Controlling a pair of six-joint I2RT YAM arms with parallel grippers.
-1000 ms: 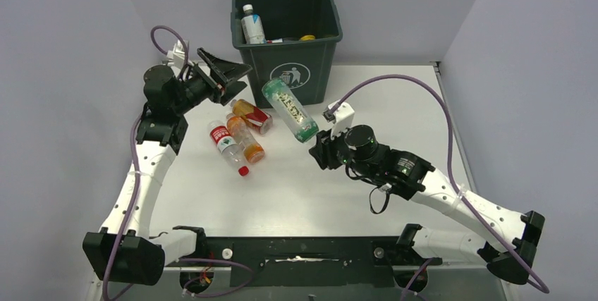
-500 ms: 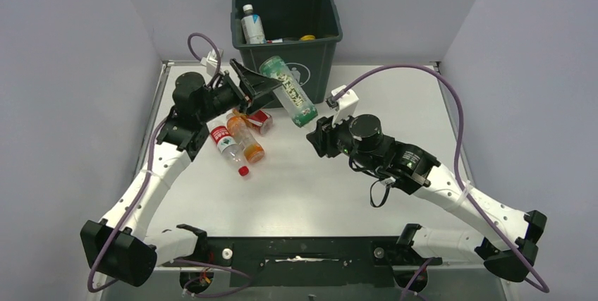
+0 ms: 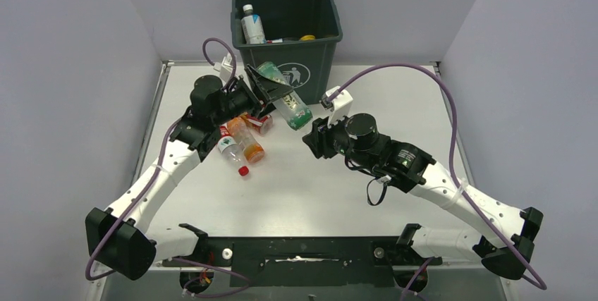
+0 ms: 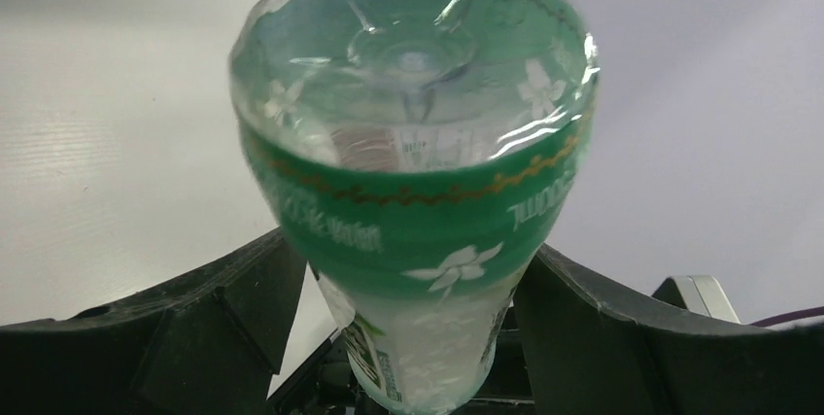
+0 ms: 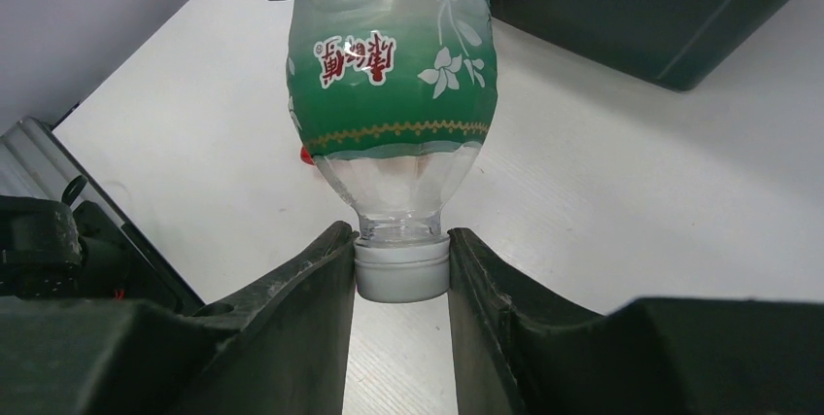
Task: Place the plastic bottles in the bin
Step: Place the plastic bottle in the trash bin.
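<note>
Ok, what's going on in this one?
The right gripper holds a green bottle by its white cap, up in front of the bin. The left gripper has its fingers either side of the bottle's other end; whether they are gripping it is not clear. It looks like a handover between the arms. Three bottles lie on the table, and a few others are already in the bin.

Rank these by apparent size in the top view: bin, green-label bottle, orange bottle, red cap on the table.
1. bin
2. green-label bottle, though it is held nearer the camera, which may flatter it
3. orange bottle
4. red cap
</note>
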